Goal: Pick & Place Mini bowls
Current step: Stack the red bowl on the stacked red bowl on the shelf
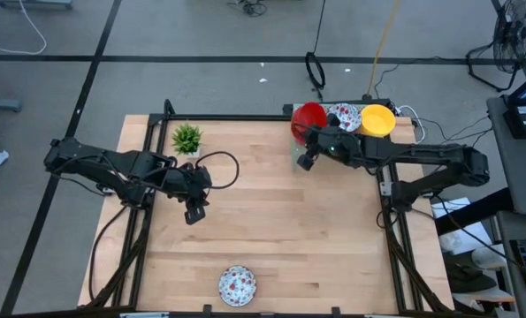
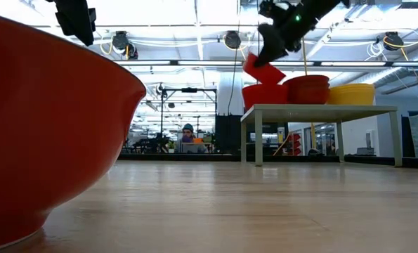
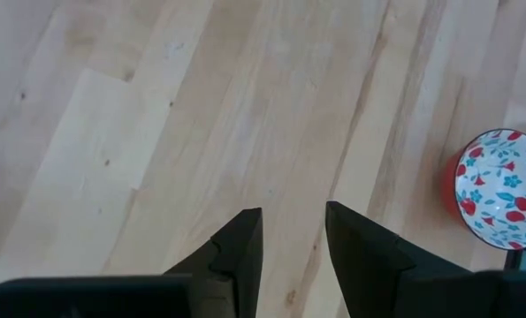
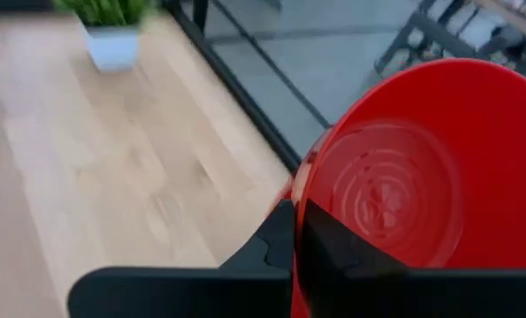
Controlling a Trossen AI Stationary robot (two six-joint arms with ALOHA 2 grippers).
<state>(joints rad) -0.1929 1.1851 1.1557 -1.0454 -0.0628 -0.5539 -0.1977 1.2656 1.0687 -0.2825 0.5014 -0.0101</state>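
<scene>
Pale wooden surface (image 1: 271, 221): your right end effector (image 1: 308, 134), clamped on a red mini bowl (image 1: 308, 117) at the far-edge stack, should lower it into the red bowl beneath and release. Your left end effector (image 1: 194, 215) hovers part-open, empty. A speckled mini bowl (image 1: 237, 284) sits at the near edge.

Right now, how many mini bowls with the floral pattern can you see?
2. One floral bowl sits alone at the table's near edge; another floral bowl is at the far right corner, between red and yellow bowls. More may be stacked underneath.
</scene>
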